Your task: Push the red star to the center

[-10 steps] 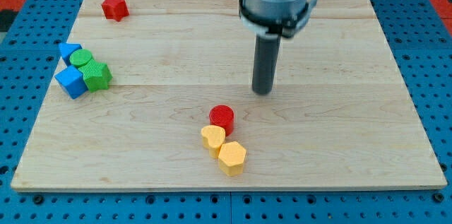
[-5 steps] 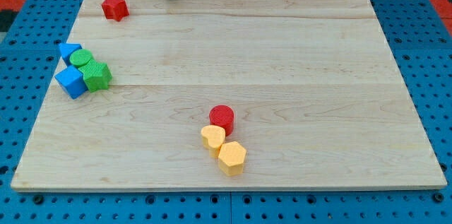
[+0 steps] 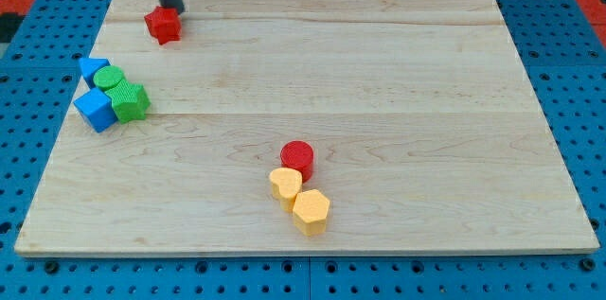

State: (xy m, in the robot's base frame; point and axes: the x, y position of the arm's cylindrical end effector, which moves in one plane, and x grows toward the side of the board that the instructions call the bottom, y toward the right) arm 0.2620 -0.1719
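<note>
The red star [image 3: 163, 26] lies near the board's top left corner. My tip [image 3: 169, 8] stands right against the star's upper edge, touching it from the view's top. The rod rises out of the view's top edge. The board's middle lies well to the lower right of the star.
A cluster of two blue blocks [image 3: 94, 109] [image 3: 92, 68], a green cylinder [image 3: 110, 79] and a green block [image 3: 130, 102] sits at the left edge. A red cylinder [image 3: 297, 158] and two yellow blocks [image 3: 285, 185] [image 3: 311, 211] sit below the middle. The wooden board [image 3: 426, 101] lies on a blue pegboard.
My tip went from the board's middle to the top edge, then left onto the red star. The star has shifted slightly down and to the right.
</note>
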